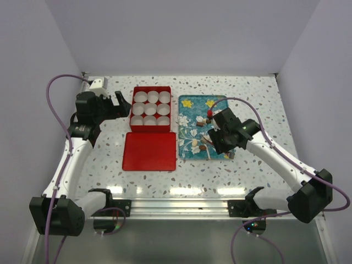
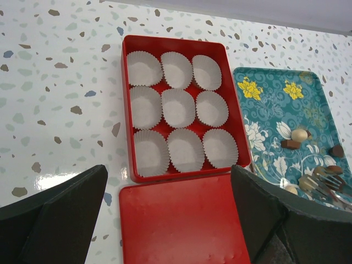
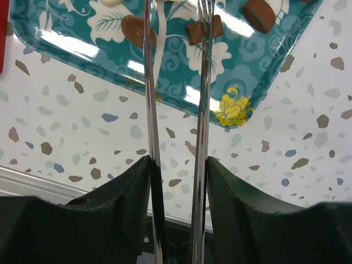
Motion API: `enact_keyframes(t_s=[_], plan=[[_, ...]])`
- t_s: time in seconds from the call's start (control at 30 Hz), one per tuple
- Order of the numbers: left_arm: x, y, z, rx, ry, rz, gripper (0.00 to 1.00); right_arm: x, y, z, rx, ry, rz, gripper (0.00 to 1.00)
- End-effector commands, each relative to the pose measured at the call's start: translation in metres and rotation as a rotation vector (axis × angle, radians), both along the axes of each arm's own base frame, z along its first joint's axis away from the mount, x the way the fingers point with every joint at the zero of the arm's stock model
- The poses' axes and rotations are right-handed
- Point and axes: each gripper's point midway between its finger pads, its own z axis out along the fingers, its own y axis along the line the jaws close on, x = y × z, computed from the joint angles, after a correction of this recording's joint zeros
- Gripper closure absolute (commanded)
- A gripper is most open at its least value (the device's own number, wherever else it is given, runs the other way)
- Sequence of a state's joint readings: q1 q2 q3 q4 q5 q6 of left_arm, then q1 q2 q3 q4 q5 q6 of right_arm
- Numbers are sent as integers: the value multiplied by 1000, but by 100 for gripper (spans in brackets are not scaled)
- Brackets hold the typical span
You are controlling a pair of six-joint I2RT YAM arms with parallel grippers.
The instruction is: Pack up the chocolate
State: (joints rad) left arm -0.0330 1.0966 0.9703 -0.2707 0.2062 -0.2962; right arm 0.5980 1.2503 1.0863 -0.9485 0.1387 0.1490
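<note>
Currently, findings as follows:

1. Chocolate (image 1: 201, 123): all pcs seen lie on the teal tray (image 1: 184, 118), just right of the red box (image 2: 176, 44). None is packed. All nine paper cups (image 2: 177, 107) are empty. The red lid (image 1: 149, 151) lies flat on the surface (image 1: 192, 176), touching or nearly touching the box's near edge.
2. Right fingers (image 3: 110, 220): pressed onto both arms of metal tongs (image 3: 148, 110). The tong arms stand apart over the tray, one crossing a square brown pc (image 3: 192, 32). No pc appears pinched.
3. Left fingers (image 2: 55, 220): spread wide, holding nothing, hovering on the near-left side of the box.
4. Step in hand (judged): first pick. Recommend:
   - choose a pc apart from its neighbours
   - set one tip on each side and lower until just off the tray
   - close gently, since the glossy tray and rounded pcs likely let the grip skid
   - lift straight up before crossing to a cup
5. Not verifiable:
   - tong tips run to the top edge of the right wrist view
   - tip height above the tray can't be told
   - the right arm covers part of the tray in the top view, so pc count is uncertain
</note>
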Motion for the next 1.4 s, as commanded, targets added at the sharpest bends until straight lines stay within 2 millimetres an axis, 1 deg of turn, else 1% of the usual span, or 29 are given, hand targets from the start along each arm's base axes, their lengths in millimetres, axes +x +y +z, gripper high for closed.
enact_keyframes(t_s=[0.0,0.1,0.17,0.27,0.37,0.43,0.47,0.57,0.7,0.9,1.17,1.23,1.3,1.37], plan=[[4,-2,16,-10,-49,-5,0,4,6,1,11,-23,23,54],[4,-2,15,-12,-47,-6,0,6,6,1,7,-25,22,58],[5,-2,16,-11,-50,-6,0,6,7,2,7,-23,23,64],[5,-2,14,-10,-44,-5,0,9,8,10,10,-40,21,69],[5,-2,15,-11,-47,-6,0,13,8,20,8,-57,20,72],[5,-2,15,-12,-48,-5,0,16,9,23,4,-63,20,72],[5,-2,14,-14,-45,-7,0,19,11,31,11,-77,19,73],[5,-2,14,-11,-47,-6,0,26,15,41,23,-95,16,73],[4,-2,14,-11,-47,-5,0,35,21,46,26,-105,18,73],[4,0,13,-5,-46,0,0,50,31,59,48,-144,18,73],[5,0,12,-3,-40,4,0,75,54,81,107,-197,37,73],[5,1,10,1,-35,7,0,80,59,83,119,-203,46,73],[5,3,9,7,-28,15,0,87,68,87,145,-210,58,73],[5,4,9,12,-24,19,0,93,78,94,178,-226,71,73]])
